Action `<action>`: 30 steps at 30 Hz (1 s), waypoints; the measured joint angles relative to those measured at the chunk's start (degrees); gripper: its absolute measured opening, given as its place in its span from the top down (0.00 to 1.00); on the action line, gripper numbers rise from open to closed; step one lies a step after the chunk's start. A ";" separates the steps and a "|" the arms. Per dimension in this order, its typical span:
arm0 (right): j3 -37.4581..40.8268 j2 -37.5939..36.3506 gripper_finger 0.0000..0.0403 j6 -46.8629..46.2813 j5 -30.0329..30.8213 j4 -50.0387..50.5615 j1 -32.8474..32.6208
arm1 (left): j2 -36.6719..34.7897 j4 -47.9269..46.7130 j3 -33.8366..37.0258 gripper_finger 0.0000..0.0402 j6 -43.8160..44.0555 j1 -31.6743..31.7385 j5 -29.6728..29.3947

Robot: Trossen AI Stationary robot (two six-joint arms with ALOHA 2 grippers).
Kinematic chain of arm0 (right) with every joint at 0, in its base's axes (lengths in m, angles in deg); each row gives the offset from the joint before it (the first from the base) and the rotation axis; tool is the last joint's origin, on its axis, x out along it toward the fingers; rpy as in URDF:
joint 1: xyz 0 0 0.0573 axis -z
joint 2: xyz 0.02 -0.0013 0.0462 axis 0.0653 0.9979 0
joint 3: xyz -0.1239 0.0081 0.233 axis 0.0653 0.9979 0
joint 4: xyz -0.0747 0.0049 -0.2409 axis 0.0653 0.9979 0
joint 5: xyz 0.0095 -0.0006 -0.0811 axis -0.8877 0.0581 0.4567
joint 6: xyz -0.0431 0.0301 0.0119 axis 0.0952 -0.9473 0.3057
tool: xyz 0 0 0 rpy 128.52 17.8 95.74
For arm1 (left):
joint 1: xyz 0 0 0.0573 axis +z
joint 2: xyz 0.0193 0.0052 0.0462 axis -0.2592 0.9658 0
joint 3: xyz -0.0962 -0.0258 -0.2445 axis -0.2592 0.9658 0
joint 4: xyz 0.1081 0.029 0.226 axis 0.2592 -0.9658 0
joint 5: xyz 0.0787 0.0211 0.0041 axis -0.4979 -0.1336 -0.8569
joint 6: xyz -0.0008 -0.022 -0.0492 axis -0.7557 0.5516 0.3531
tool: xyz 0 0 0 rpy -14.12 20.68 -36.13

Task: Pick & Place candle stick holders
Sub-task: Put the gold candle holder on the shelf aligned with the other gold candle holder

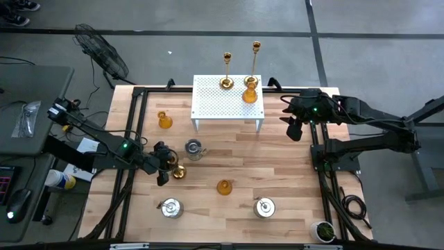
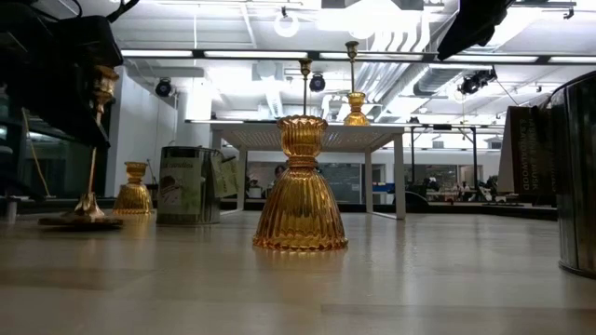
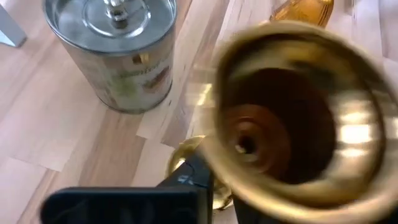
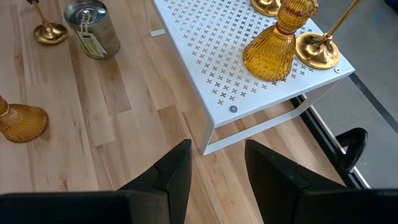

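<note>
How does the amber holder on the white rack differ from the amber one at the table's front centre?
The amber holder on the rack stands raised on the white rack, touching-close to one of the two gold candlesticks; the front amber holder stands on the bare wooden table, alone. The right hand hangs beside the rack one; neither hand is near the front one. Both are upright, ribbed amber glass.

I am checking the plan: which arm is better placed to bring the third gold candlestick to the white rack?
Left. The left gripper is already at the gold candlestick on the table. The right gripper hangs open beside the white rack, away from it.
</note>
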 joint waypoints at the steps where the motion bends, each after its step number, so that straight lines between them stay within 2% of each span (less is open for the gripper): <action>1: 0.00 0.00 0.65 0.02 0.00 0.00 0.01 | -0.02 0.18 -0.02 0.96 0.02 0.00 0.30; 9: 0.00 0.00 0.65 -0.34 -0.02 0.00 0.01 | 0.00 -0.74 -2.21 0.97 0.93 0.00 1.34; 18: 0.00 -0.01 0.65 -0.68 -0.02 0.00 0.01 | 0.00 -14.51 -14.10 0.98 10.11 0.00 -0.52; 22: 0.00 -0.01 0.65 -0.66 -0.02 0.00 0.00 | 0.00 -20.20 -20.92 0.98 12.15 0.01 -4.16; 30: 0.00 -0.01 0.65 -0.57 -0.01 -0.02 0.01 | 0.19 -28.95 -33.40 0.98 12.30 1.48 -15.16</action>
